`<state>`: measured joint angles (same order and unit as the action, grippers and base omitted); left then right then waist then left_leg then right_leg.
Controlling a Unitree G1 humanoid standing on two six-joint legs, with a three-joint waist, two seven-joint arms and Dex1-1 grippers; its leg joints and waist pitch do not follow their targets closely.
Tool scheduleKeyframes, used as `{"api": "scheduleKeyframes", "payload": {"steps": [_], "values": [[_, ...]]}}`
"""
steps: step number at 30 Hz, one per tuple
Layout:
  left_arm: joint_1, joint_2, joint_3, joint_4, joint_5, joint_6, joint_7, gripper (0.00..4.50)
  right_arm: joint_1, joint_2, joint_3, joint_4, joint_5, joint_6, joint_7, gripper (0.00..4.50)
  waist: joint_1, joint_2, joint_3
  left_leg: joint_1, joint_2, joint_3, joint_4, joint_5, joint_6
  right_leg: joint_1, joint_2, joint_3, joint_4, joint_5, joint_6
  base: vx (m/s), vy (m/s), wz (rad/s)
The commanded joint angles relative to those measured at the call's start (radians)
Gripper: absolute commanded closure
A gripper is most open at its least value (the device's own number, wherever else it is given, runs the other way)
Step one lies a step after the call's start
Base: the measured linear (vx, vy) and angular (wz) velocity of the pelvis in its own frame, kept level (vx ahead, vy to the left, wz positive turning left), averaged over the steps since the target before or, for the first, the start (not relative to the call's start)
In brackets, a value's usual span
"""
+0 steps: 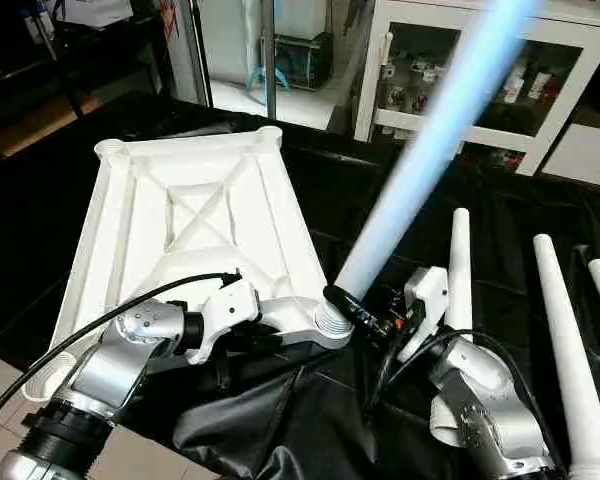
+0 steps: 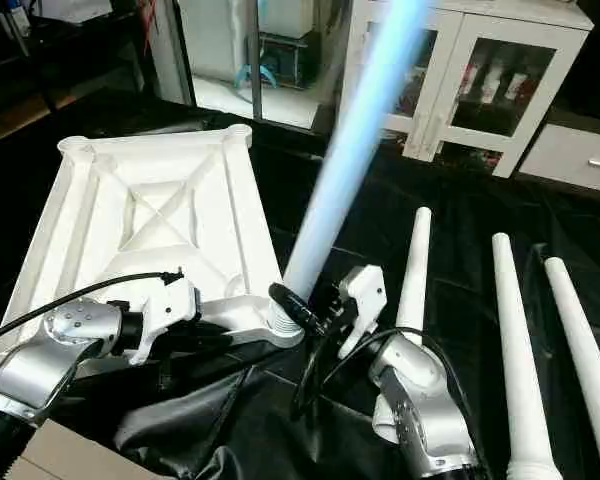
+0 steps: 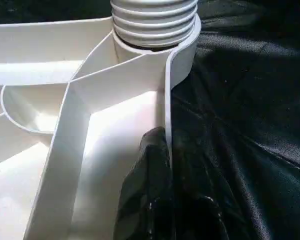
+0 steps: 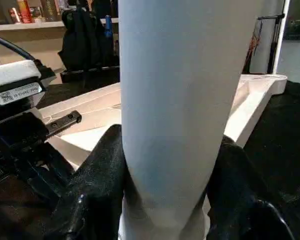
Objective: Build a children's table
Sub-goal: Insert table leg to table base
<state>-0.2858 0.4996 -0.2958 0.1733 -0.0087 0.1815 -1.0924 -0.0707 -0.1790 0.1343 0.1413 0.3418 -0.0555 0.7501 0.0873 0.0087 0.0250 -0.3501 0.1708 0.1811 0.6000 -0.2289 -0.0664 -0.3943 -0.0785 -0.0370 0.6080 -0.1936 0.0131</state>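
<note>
Presently, items listed from the robot's left to its right.
Left arm: silver forearm rising from 7 o'clock of the head view, wrist bent toward 3 o'clock along the near edge of the table top.
Left gripper [image 1: 242, 338]: black fingers [image 3: 145, 195] closed together, pressed on the near rim wall of the top, just beside the corner socket.
Table top [image 1: 140, 230]: white moulded plastic rectangle lying underside up on the black cloth [image 1: 280, 420]; ribbed, X-braced, round sockets at the corners; long axis runs from 7 o'clock to 1 o'clock.
Corner socket [image 1: 332, 322]: round, ridged collar at the near right corner of the top.
Held leg [image 1: 420, 160]: smooth white tapered tube, base end at the corner socket, long axis leaning up toward 1 o'clock, upper part blurred.
Right gripper [image 2: 305, 307]: black fingers [image 4: 97, 180] spread to either side of the held leg's lower end and clamped on it.
Right arm: silver forearm coming up from 5 o'clock, wrist turned toward 10 o'clock.
Spare legs [image 2: 515, 350]: three white tapered tubes lying on the cloth at 3 to 5 o'clock, narrow rounded tips pointing to 12 o'clock, apart from one another.
Cabinet [image 1: 480, 70]: white, glass-doored, at 1 o'clock beyond the work table.
</note>
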Motion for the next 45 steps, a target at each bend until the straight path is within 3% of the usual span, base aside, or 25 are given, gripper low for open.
{"api": "scheduleKeyframes", "payload": {"steps": [1, 6, 17, 23, 27, 32, 33, 37, 43, 45], "values": [[0.011, -0.018, 0.014, 0.040, -0.018, -0.009, 0.039, 4.50, 0.042, -0.031, -0.004, 0.061, -0.052, 0.026, -0.012, 2.64, -0.011, -0.017, -0.021, 0.003, 0.059, -0.030, -0.106, -0.339, 0.008, 0.010, -0.071, 0.048, -0.106, -0.522, -0.100, 0.000, 0.000, 0.00], [0.001, -0.024, 0.023, 0.052, -0.015, -0.014, 0.050, 4.50, 0.059, -0.030, 0.006, 0.071, -0.058, 0.004, -0.007, 2.64, -0.009, -0.014, -0.021, 0.003, 0.060, -0.028, -0.108, -0.326, 0.012, 0.008, -0.070, 0.049, -0.106, -0.493, -0.108, 0.000, 0.000, 0.00], [-0.015, -0.029, 0.034, 0.077, -0.012, -0.023, 0.059, 4.50, 0.075, -0.055, 0.051, 0.052, -0.072, 0.015, 0.027, 2.64, -0.015, -0.018, -0.014, 0.005, 0.061, -0.035, -0.116, -0.373, 0.007, 0.006, -0.078, 0.047, -0.126, -0.630, -0.068, 0.000, 0.000, 0.00], [-0.016, -0.028, 0.035, 0.080, -0.016, -0.022, 0.052, 4.50, 0.038, -0.096, 0.108, 0.052, -0.120, 0.091, 0.042, 2.64, -0.020, -0.021, -0.012, 0.006, 0.060, -0.036, -0.116, -0.383, 0.007, 0.003, -0.078, 0.047, -0.130, -0.660, -0.059, 0.000, 0.000, 0.00], [-0.012, -0.026, 0.035, 0.076, -0.019, -0.019, 0.047, 4.50, 0.000, -0.113, 0.137, 0.042, -0.135, 0.136, 0.076, 2.64, -0.031, -0.025, -0.011, 0.009, 0.058, -0.041, -0.114, -0.415, 0.001, -0.002, -0.079, 0.043, -0.137, -0.721, -0.043, 0.000, 0.000, 0.00], [-0.004, -0.024, 0.034, 0.068, -0.020, -0.015, 0.042, 4.50, -0.043, -0.153, 0.188, 0.018, -0.139, 0.209, 0.128, 2.64, -0.039, -0.024, -0.014, 0.004, 0.062, -0.042, -0.123, -0.401, 0.003, 0.009, -0.075, 0.039, -0.129, -0.630, -0.065, 0.000, 0.000, 0.00], [-0.001, -0.022, 0.034, 0.064, -0.022, -0.011, 0.039, 4.50, -0.055, -0.163, 0.198, 0.011, -0.139, 0.240, 0.146, 2.64, -0.037, -0.026, -0.013, 0.005, 0.062, -0.038, -0.122, -0.384, 0.008, 0.006, -0.076, 0.043, -0.130, -0.613, -0.074, 0.000, 0.000, 0.00], [0.003, -0.019, 0.035, 0.059, -0.025, -0.007, 0.033, 4.50, -0.086, -0.172, 0.208, 0.013, -0.126, 0.301, 0.172, 2.64, -0.036, -0.028, -0.014, 0.008, 0.061, -0.038, -0.118, -0.375, 0.012, 0.006, -0.081, 0.044, -0.133, -0.653, -0.069, 0.000, 0.000, 0.00], [0.003, -0.016, 0.034, 0.059, -0.028, -0.007, 0.025, 4.50, -0.153, -0.184, 0.234, 0.054, -0.138, 0.392, 0.188, 2.64, -0.033, -0.026, -0.019, 0.006, 0.064, -0.032, -0.118, -0.311, 0.014, 0.011, -0.075, 0.044, -0.120, -0.530, -0.106, 0.000, 0.000, 0.00], [0.002, -0.016, 0.034, 0.058, -0.028, -0.004, 0.024, 4.50, -0.190, -0.168, 0.230, 0.096, -0.153, 0.400, 0.165, 2.64, -0.035, -0.026, -0.019, 0.003, 0.063, -0.033, -0.119, -0.310, 0.010, 0.015, -0.077, 0.042, -0.119, -0.532, -0.111, 0.000, 0.000, 0.00]]}}
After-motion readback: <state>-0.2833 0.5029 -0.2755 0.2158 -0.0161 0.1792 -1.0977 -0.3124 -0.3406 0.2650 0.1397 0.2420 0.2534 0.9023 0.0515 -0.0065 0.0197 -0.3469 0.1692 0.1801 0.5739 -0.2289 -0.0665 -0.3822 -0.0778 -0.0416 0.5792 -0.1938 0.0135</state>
